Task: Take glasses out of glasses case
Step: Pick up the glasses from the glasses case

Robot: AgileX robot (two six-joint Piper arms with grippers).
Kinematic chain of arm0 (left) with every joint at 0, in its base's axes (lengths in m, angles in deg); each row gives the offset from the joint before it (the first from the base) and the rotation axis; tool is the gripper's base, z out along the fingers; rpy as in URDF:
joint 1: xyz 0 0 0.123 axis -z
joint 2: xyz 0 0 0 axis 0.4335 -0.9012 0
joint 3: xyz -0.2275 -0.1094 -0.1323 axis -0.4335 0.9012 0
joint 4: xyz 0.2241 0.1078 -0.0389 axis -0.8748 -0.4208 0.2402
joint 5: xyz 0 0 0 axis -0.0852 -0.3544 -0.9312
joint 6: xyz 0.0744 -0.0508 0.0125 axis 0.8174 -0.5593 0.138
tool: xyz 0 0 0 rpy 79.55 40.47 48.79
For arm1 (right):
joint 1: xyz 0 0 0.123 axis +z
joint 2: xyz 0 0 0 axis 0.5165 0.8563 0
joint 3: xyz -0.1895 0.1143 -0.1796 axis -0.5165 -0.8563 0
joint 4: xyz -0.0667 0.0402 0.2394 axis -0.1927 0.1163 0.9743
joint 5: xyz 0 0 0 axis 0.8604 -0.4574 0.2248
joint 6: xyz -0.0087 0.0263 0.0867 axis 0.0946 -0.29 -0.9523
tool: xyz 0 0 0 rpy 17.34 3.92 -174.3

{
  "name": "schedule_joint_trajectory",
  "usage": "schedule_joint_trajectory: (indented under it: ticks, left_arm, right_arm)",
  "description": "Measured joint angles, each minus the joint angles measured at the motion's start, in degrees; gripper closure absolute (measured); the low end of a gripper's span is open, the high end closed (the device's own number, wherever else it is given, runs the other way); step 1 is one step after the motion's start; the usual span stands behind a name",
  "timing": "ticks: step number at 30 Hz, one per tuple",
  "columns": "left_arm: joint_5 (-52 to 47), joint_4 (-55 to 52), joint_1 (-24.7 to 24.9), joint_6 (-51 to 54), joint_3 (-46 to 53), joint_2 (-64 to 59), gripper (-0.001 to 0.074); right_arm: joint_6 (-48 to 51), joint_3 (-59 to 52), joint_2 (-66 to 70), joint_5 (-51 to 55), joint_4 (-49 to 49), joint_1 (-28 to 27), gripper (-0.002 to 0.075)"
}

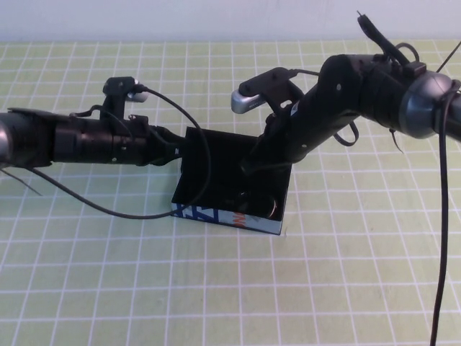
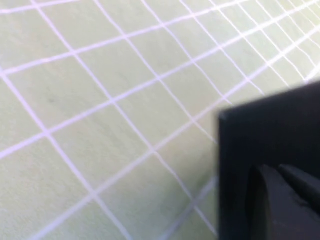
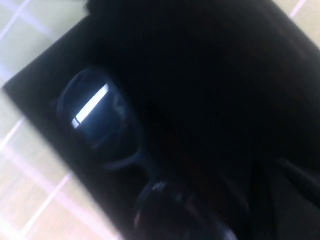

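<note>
1. From above, the glasses case [image 1: 232, 189] sits open in the middle of the green gridded mat [image 1: 346, 274], its blue, white and orange printed side facing the near edge.
2. The left arm reaches in from the left, and the left gripper [image 1: 175, 148] is right at the case's left wall, touching it or very nearly; from up here everything is black on black, so I can't tell whether its fingers are apart or closed.
3. The left wrist camera adds little: a corner of the black case [image 2: 270, 145] over the mat [image 2: 100, 100], and a dark finger [image 2: 280, 200] low against that wall, but no clear gap, so the grip stays unreadable.
4. The right arm comes down from the upper right, and the right gripper [image 1: 248, 167] dips inside the box, lost against the dark lining.
5. The right wrist camera shows what the overhead barely hints at: the glasses [image 3: 107, 125] lie inside the case [image 3: 35, 100], one dark lens catching a white glint, the frame close along one wall.
6. Dark finger shapes [image 3: 290, 175] sit at that picture's edge, apart from the frame, and I can't make out whether they are parted or together.
</note>
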Motion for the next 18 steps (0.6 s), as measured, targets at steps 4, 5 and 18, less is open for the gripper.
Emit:
schedule_joint_trajectory:
  ticks: [4,5,18]
  left_arm:
    - [-0.3,-1.4,0.0,-4.8,-3.0,-3.0,0.0739]
    - [-0.4,-1.6,0.0,-5.2,-3.2,-3.6,0.0739]
    - [-1.5,-2.4,0.0,-6.5,-3.9,-4.4,0.0739]
  right_arm:
    - [6.4,2.4,-0.8,6.4,2.9,0.0,0.0742]
    - [8.4,3.2,-0.8,8.4,4.0,0.1,0.0742]
    - [32.2,7.2,-0.8,17.1,3.1,5.6,0.0517]
